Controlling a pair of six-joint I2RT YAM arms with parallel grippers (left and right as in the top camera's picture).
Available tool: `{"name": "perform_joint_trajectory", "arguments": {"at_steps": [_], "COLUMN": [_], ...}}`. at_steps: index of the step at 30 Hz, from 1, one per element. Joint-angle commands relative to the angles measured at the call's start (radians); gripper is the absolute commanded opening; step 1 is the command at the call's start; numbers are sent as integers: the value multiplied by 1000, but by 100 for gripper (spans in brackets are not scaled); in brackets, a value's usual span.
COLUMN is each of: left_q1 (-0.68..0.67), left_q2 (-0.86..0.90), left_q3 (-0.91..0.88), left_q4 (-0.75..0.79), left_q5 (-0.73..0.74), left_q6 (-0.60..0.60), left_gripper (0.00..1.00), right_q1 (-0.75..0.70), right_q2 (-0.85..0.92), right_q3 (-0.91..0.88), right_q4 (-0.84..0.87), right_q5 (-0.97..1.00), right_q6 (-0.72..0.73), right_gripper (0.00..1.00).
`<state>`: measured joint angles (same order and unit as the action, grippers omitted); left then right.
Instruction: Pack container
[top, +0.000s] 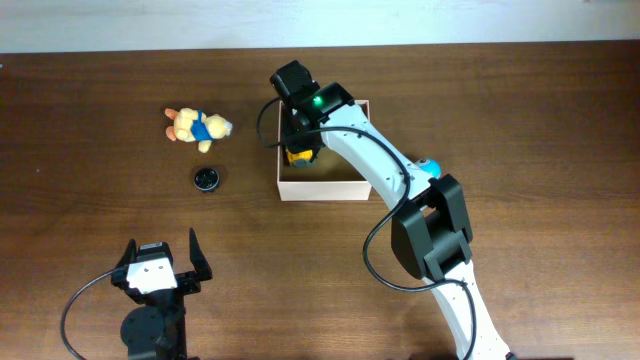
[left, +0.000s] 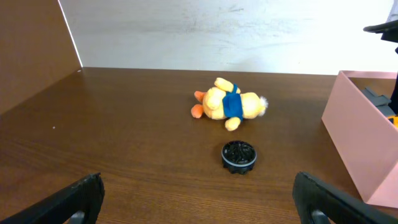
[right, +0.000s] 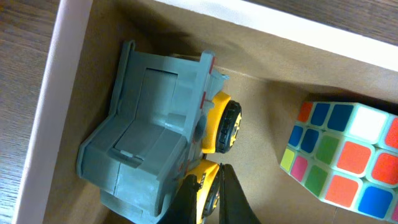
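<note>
right gripper (right: 210, 186): fingers apart, the truck's yellow wheel end visible between them
right gripper position: down inside the container (right: 298, 28), near its left wall in the wrist view
under the tips: toy truck (right: 149, 149) with a grey body and yellow wheels, lying on the tan floor; the fingertips overlap the wheel end, and I cannot tell whether they touch it
beside the truck: puzzle cube (right: 342, 155), coloured squares, also on the container floor, apart from both the truck and the fingers
container vs right gripper: the box surrounds the gripper; white rim above it and to its left in the wrist view
container location: on the table (top: 80, 200), upper centre of the overhead view, open top up
right arm (top: 400, 180): white links reach from the lower right diagonally up over the container's right side
left gripper (top: 161, 242): fingers spread wide, holding nothing, low over the table at the lower left
container vs left gripper: well apart, ahead and to its right; only a side wall shows at the right edge of its wrist view
loose items: plush toy (top: 197, 127), yellow with a blue top, on its side left of the container; black disc (top: 207, 178) near it, closer to the left gripper
plush to disc: near, not touching
</note>
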<state>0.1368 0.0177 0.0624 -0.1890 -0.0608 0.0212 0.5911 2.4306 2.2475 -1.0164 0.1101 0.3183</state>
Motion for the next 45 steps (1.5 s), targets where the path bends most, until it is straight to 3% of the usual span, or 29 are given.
{"name": "perform_joint_trajectory", "arguments": {"at_steps": [1,45], "left_q1": [-4,-4], "left_q2": [1,1], "left_q3": [-7,-7], "left_q4": [6,6], "left_q5": [-11,-11], "left_q6": [-6,-6], "left_gripper": [99,99], "right_q1": [4,-36], "right_q2": [17,17], "right_q3": [-6,-77], "right_q4": [3,45], "right_q5": [-9,54], "right_q6": [11,10], "right_gripper": [4,4]}}
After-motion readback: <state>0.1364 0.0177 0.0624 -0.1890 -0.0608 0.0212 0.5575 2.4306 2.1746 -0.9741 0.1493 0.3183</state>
